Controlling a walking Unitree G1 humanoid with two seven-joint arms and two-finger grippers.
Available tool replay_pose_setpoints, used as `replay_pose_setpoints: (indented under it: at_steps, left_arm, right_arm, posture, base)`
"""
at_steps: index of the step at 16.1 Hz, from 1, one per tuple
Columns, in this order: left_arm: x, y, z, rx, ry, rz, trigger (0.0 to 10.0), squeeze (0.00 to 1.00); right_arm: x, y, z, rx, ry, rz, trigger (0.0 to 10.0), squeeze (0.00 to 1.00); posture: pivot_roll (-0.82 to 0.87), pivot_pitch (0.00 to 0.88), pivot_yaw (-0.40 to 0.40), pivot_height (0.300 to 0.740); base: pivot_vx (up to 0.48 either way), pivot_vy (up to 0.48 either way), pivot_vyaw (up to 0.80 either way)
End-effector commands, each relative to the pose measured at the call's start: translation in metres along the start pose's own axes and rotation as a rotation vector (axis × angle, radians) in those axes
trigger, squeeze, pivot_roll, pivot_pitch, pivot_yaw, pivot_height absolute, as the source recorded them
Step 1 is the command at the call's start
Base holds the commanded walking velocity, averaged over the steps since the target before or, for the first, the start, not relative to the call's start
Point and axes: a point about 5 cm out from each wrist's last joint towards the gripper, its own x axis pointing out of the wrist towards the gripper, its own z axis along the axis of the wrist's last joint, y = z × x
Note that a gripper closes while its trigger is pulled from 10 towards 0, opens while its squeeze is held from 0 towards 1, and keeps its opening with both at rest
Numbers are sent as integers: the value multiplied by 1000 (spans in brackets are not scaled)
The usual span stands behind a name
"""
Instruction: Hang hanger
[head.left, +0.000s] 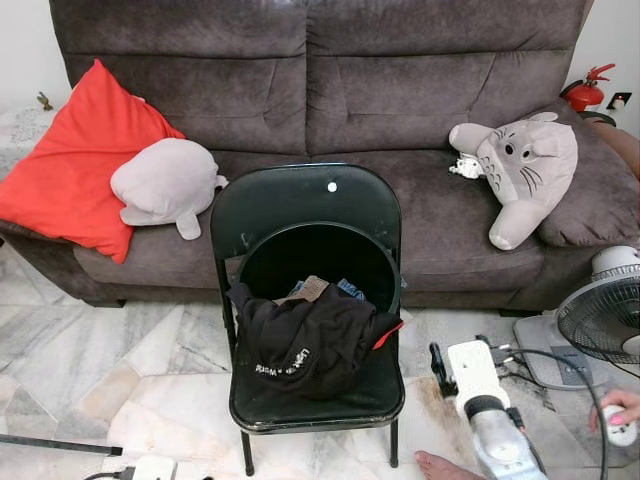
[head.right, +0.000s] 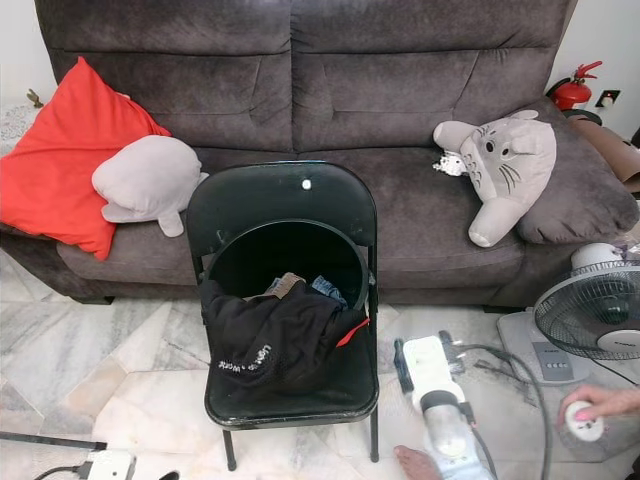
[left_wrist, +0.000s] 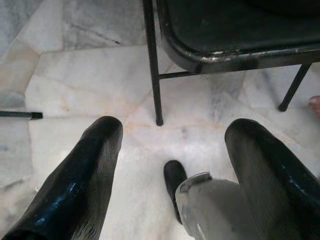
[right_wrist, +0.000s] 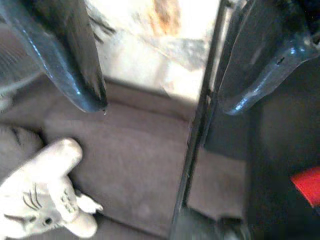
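Directly ahead, a black metal folding chair (head.left: 305, 300) stands on the pale marble floor (head.left: 120, 370) in front of a dark brown fabric sofa (head.left: 320, 90). Heaped on its seat is a bundle of black clothing (head.left: 305, 340) with small white lettering, and bits of brown and blue cloth poke out behind it; a red tip shows at the bundle's right edge — whether that belongs to the hanger cannot be told, and no hanger can be made out clearly. On the sofa's left end a large red cushion (head.left: 75, 165) leans against the backrest with a grey seal-shaped plush toy (head.left: 165, 185) just beside it; at the right end a grey long-eared plush creature with whiskers (head.left: 520, 170) lies tilted. A red fire extinguisher (head.left: 587, 90) stands behind the sofa's right arm. A white pedestal fan (head.left: 605, 315) sits on the floor at right, near a person's hand (head.left: 620, 410) and a bare foot (head.left: 450, 467). The right arm reaches forward low at the chair's right, and in its wrist view the right gripper (right_wrist: 160, 85) has its two black fingers spread wide apart, holding nothing, beside the chair's frame with the sofa and the whiskered plush beyond. The left gripper (left_wrist: 172, 165) hangs low near the chair's front leg, fingers likewise parted and empty — pointing down at the marble and the robot's own foot (left_wrist: 175, 182).
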Motion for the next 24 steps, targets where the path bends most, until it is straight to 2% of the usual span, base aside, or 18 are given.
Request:
replay_pose_setpoints:
  at_steps: [1,3,5,7,11,13,15,16,18,19,21,22,23,24]
  left_arm:
    - [-5,5,-9,0,42,14,10000,0]
    - [-5,5,-9,2,47,12,10000,0]
    - [-5,4,-9,2,50,9,10000,0]
    - [-5,3,-10,1,54,6,10000,0]
    - [-5,3,-10,5,60,1,10000,0]
    - [-4,4,-10,11,65,0,10000,0]
    - [-4,3,-11,7,70,1,10000,0]
    - [-4,3,-11,6,73,2,10000,0]
    - [-5,3,-14,1,87,11,10000,0]
    - [-6,4,-15,-2,97,15,10000,0]
    - [-7,4,-17,-12,104,18,10000,0]
    - [-7,3,-18,-20,107,18,10000,0]
    - [-8,3,-20,-27,117,21,10000,0]
    - [-10,5,-25,-39,145,29,10000,0]
  right_arm:
    - [-2,-1,2,46,-34,50,10000,0]
    - [-4,-6,8,78,-86,231,10000,0]
    - [-5,-13,8,81,-85,321,10000,0]
    - [-8,-25,5,40,-63,418,10000,0]
    - [-5,-56,7,6,-7,448,10000,0]
    - [0,-54,14,61,-31,478,10000,0]
    - [-3,-33,21,125,-120,504,10000,0]
    - [-5,-28,22,155,-147,481,10000,0]
    - [-15,-18,24,225,-239,308,10000,0]
    - [-23,-16,24,317,-278,158,10000,0]
    - [-40,-11,22,429,-290,-1,10000,0]
    - [-53,-5,20,522,-275,-84,10000,0]
    - [-58,0,23,531,-280,-85,10000,0]
    - [-62,7,31,500,-301,-50,10000,0]
  posture:
    - [-39,132,83,721]
    - [-47,133,83,721]
    - [-53,137,83,721]
    - [-52,139,83,721]
    - [-56,142,89,721]
    - [-54,141,87,721]
    - [-47,139,84,721]
    - [-48,138,82,721]
    - [-54,136,80,721]
    - [-62,136,78,721]
    - [-75,134,78,721]
    - [-87,133,80,721]
    - [-93,132,81,721]
    - [-98,128,83,721]
  base:
    - [0,0,0]
    - [0,0,0]
    - [0,0,0]
    - [0,0,0]
    - [0,0,0]
    - [0,0,0]
    - [0,0,0]
    - [0,0,0]
    - [0,0,0]
    - [0,0,0]
    - [0,0,0]
    - [0,0,0]
    - [0,0,0]
    - [0,0,0]
